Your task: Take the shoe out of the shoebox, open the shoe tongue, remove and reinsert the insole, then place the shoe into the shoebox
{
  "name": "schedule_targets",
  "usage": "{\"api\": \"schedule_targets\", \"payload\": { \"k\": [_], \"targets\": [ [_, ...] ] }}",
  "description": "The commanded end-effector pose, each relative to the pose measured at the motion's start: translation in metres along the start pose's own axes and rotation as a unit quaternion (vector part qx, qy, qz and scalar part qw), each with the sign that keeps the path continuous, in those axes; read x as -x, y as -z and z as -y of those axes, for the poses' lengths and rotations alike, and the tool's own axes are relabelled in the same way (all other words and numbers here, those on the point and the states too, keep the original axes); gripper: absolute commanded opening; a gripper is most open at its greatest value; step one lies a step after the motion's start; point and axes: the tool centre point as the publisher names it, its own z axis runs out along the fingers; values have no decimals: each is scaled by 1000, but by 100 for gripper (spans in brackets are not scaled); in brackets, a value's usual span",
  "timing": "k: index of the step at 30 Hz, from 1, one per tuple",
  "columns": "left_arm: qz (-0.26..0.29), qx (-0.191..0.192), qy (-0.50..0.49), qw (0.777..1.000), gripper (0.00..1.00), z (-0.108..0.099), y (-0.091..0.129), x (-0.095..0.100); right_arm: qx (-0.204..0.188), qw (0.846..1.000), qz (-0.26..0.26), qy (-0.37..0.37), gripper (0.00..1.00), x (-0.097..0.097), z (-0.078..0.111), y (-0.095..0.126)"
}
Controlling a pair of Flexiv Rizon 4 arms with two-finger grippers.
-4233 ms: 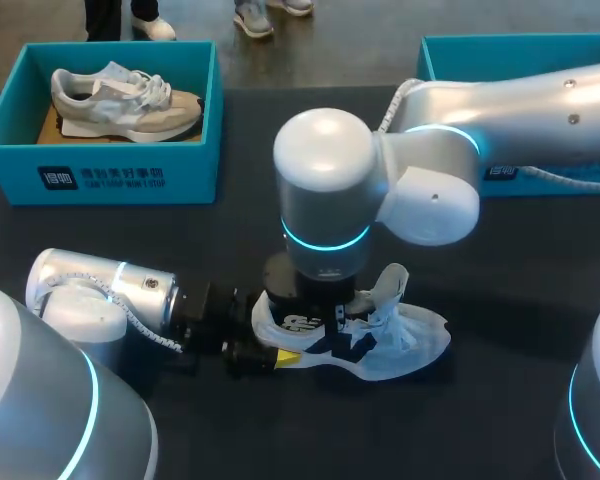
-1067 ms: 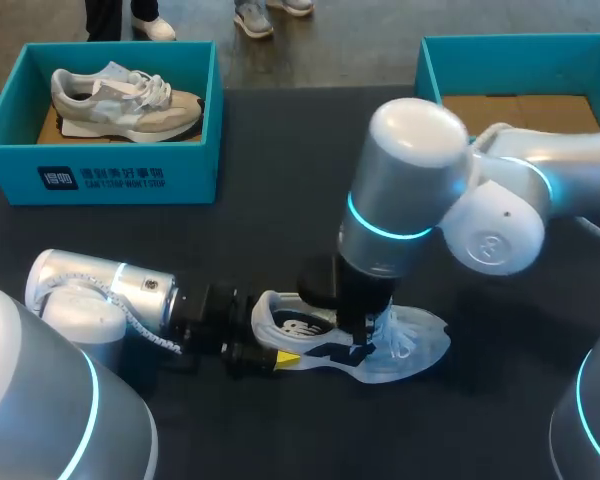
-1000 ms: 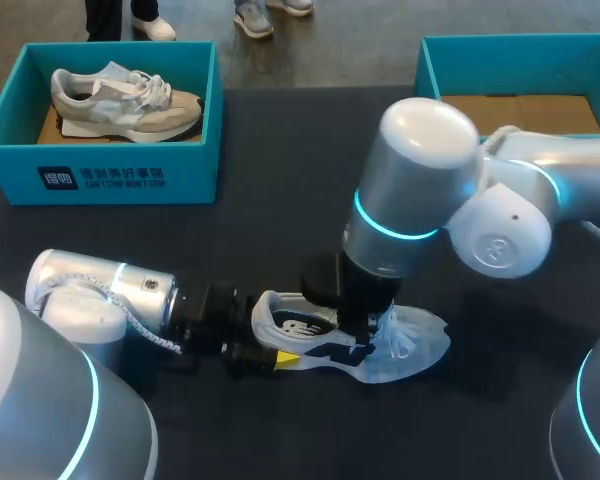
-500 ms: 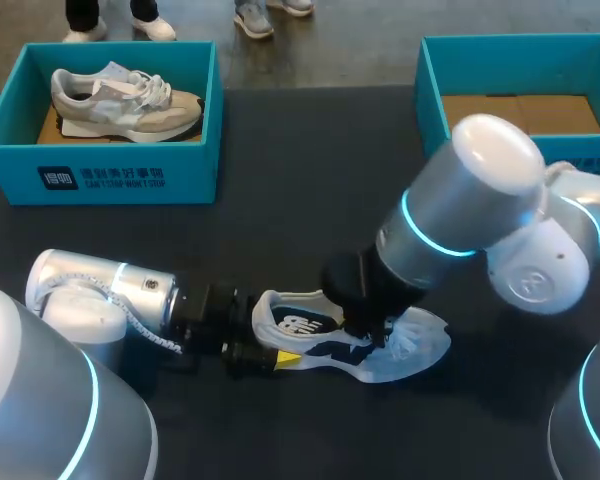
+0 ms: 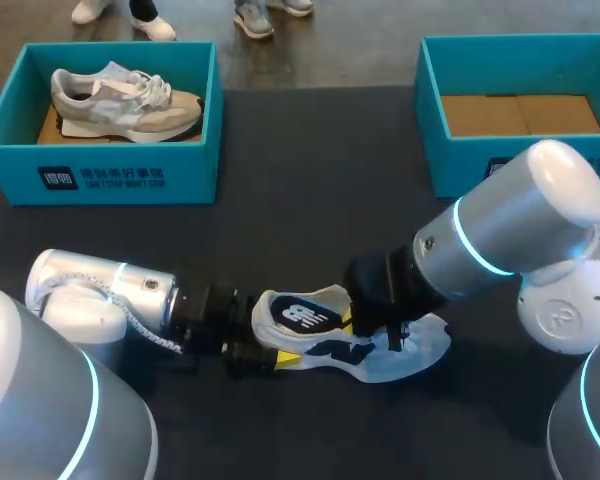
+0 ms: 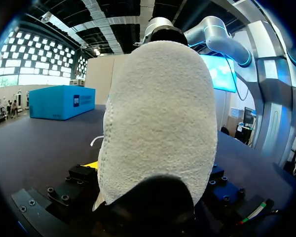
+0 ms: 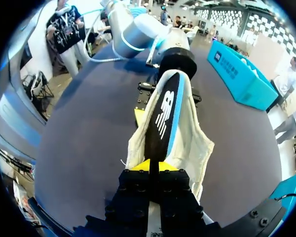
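Currently, lower centre: right claw [image 7: 149,167] is pinching the insole [image 7: 163,113], left claw [image 5: 275,352] is clamping the shoe [image 5: 410,348]. Insole step is seemingly running; next move is needing a straight slide.

Right gripper [image 7: 149,166]: yellow tips pinched together on the near end of a black insole [image 7: 164,114]. Insole is face up, white logo, blue rim, lifted partly clear of a white shoe [image 7: 191,148] lying on the dark table [image 7: 84,133]. Left gripper [image 7: 173,74] at the heel, fingers flanking it. Teal shoebox [image 7: 239,74] well apart
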Motion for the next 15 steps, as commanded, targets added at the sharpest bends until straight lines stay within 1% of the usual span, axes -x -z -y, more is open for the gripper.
{"api": "schedule_targets", "payload": {
  "k": [1,2,3,4,5,8,9,10,11,15],
  "targets": [
    [1,1,0,1000,0,-3,-3,1,-17,1000,-10,5,0,4,-8,7],
    [1,1,0,1000,0,-3,-3,1,-23,1000,-14,5,4,5,-10,7],
    [1,1,0,1000,0,-3,-3,1,-27,999,-17,7,28,6,-10,8],
    [1,1,0,1000,0,-3,-3,1,-34,999,-21,7,43,7,-11,8],
    [1,1,0,1000,0,-3,-3,1,-37,999,-24,7,46,7,-12,8],
    [1,1,0,1000,0,-3,-3,1,-39,999,-30,10,49,9,-14,8],
    [1,1,0,1000,0,-3,-3,1,-39,999,-32,10,54,9,-15,8],
    [1,1,0,1000,0,-3,-3,1,-40,999,-34,12,62,9,-16,8],
    [1,1,0,1000,0,-3,-3,1,-41,998,-35,13,64,9,-18,9],
    [1,1,0,1000,0,-3,-3,1,-47,997,-53,17,61,8,-24,16]
  ]
}}
